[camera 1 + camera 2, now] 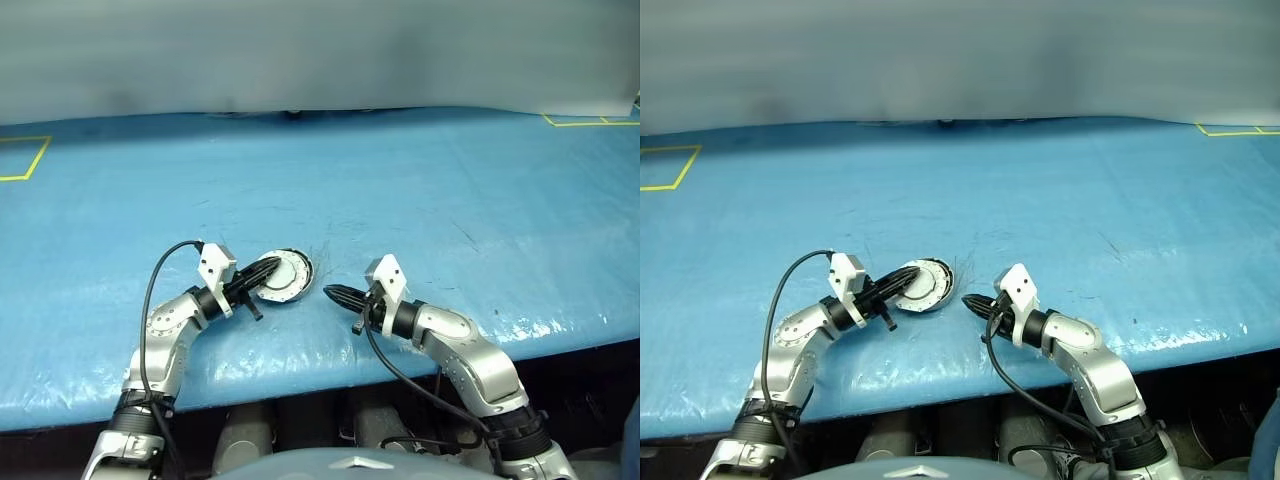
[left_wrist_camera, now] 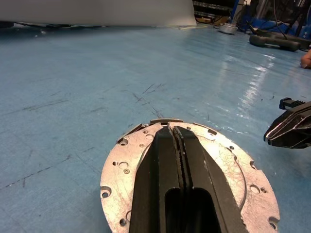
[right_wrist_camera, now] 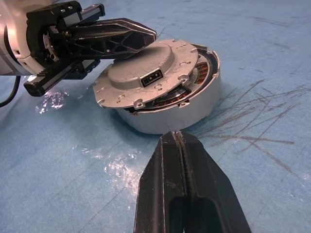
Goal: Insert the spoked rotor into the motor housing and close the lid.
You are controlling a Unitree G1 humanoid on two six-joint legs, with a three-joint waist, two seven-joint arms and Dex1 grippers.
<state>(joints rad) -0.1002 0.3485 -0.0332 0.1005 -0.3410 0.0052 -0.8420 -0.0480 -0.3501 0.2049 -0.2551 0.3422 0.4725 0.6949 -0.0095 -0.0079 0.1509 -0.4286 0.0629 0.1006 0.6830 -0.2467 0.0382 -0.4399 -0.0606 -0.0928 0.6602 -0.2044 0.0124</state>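
Where the lid (image 3: 146, 77) lay tilted over the motor housing (image 3: 180, 114), we could not see into most of the cup; we made out just a crescent of copper-brown winding (image 3: 197, 77) through the gap on one side. We could not find the spoked rotor under the lid, nor tell whether it sat inside.

Item one: motor housing, grey round cup, resting on the blue desk (image 1: 420, 190) near its front edge, between the two hands. Scratch marks on the desk surface just beside it.

Item two: lid, grey disc with raised hub and small dark rectangular socket, resting askew on the housing, not seated flat.

Item three: left hand (image 3: 141, 35), fingers pressed together with nothing between them, lying across the lid's top; how firmly it touched we could not tell.

Item four: right hand (image 1: 330, 293), fingers likewise closed and empty, tips pointing at the housing wall, just beside it and apart.
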